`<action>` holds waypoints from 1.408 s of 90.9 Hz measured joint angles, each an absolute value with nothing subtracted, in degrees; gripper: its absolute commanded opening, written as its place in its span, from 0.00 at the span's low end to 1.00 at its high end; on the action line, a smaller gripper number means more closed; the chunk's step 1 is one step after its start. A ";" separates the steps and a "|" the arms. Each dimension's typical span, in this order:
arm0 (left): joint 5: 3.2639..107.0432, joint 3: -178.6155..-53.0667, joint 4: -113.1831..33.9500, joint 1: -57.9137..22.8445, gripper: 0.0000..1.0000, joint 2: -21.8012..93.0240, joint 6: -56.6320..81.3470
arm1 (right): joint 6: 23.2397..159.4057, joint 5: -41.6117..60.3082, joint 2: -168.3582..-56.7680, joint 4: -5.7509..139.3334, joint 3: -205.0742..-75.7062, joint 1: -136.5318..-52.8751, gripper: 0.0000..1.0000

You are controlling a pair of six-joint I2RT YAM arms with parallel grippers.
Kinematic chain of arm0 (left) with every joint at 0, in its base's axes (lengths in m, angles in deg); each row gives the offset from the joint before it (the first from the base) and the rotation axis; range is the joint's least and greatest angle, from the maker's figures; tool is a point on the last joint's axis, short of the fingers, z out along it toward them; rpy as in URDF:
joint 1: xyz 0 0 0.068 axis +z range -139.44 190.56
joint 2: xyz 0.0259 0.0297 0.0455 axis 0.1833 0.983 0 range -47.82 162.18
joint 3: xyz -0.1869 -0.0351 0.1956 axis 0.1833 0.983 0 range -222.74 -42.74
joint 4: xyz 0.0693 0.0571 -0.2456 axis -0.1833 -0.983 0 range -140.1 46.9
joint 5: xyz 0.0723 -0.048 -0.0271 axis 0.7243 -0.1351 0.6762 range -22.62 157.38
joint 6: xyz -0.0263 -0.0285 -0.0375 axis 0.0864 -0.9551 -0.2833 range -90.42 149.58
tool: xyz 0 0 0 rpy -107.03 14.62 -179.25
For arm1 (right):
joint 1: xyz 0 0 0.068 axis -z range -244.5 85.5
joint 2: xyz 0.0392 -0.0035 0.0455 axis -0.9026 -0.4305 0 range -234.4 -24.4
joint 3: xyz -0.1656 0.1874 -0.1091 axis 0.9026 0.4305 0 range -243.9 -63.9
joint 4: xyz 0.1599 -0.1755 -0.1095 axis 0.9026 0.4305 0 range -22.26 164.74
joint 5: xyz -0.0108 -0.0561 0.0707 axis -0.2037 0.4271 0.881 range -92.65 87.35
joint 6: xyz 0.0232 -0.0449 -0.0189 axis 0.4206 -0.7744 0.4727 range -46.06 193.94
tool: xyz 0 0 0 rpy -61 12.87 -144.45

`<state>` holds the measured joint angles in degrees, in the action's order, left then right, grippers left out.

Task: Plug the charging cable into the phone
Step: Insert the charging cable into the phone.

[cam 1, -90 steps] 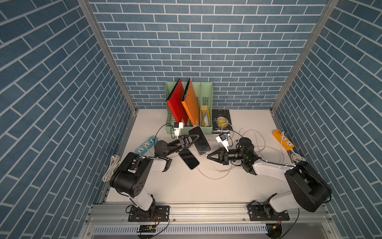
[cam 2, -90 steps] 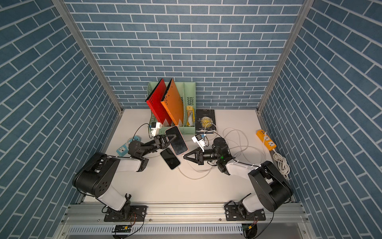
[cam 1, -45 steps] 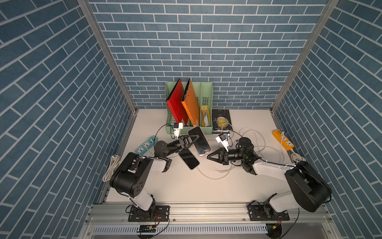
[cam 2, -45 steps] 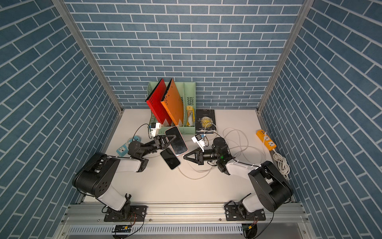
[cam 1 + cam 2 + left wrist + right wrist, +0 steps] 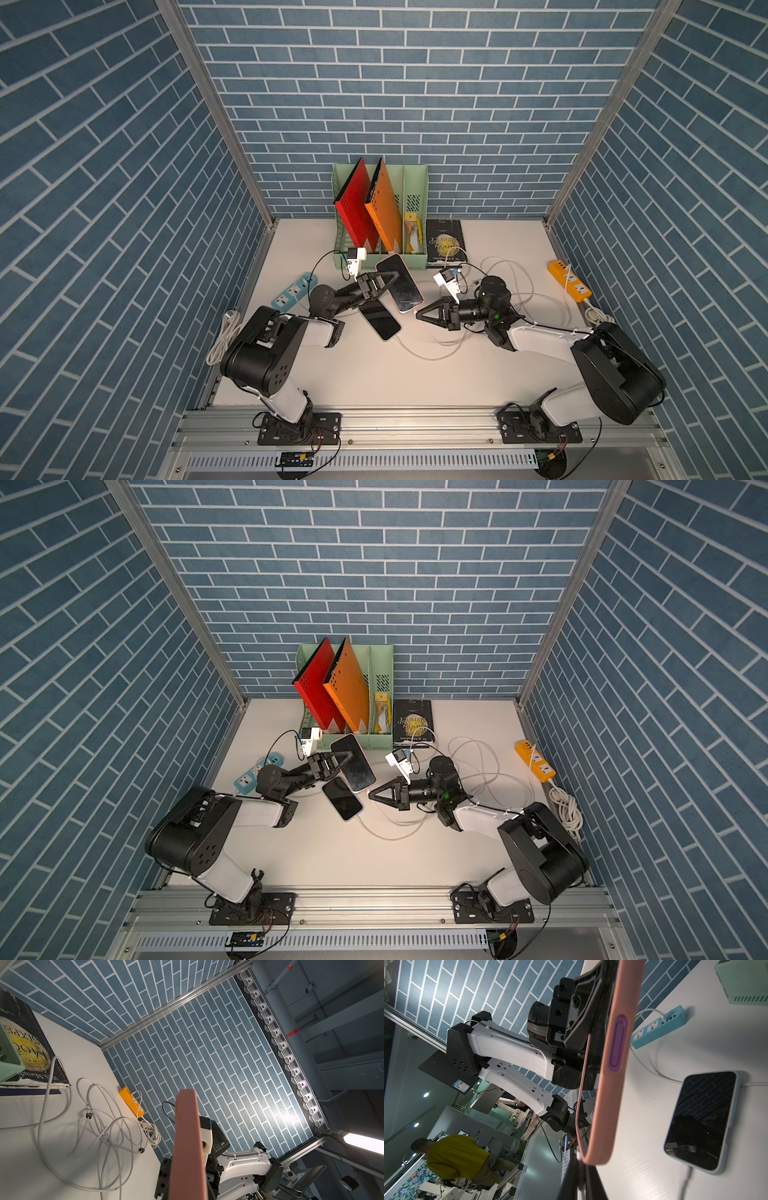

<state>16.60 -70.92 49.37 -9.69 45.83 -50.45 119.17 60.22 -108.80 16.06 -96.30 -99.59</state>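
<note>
While a second phone [image 5: 380, 325] lies flat on the surface [image 5: 374, 374], already cabled, the right pincer [image 5: 420, 314] is pressed together on the charging cable [image 5: 579, 1154] plug at the lower end of the pink phone [image 5: 401, 289], seating unclear, so insertion likely not yet done. The left pincer [image 5: 390, 277] pinches that pink phone, held tilted above the surface. Farthest back, green file holder [image 5: 417, 183]: red folder [image 5: 357, 208], orange folder [image 5: 384, 208], a yellow item [image 5: 413, 232] in separate slots

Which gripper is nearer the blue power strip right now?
Left. The left gripper, shut on the pink phone, reaches in from the side of the blue power strip; the right gripper, pinching the charging cable, is beyond the phone.
</note>
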 measured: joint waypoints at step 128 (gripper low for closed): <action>18.50 -68.21 49.67 -9.03 0.00 46.16 -43.94 | 122.21 60.72 -114.04 16.61 -98.03 -99.59 0.00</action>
<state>18.50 -68.21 49.67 -9.03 46.16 -43.94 122.21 60.72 -114.04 16.61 -98.03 -99.59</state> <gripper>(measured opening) 0.126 0.090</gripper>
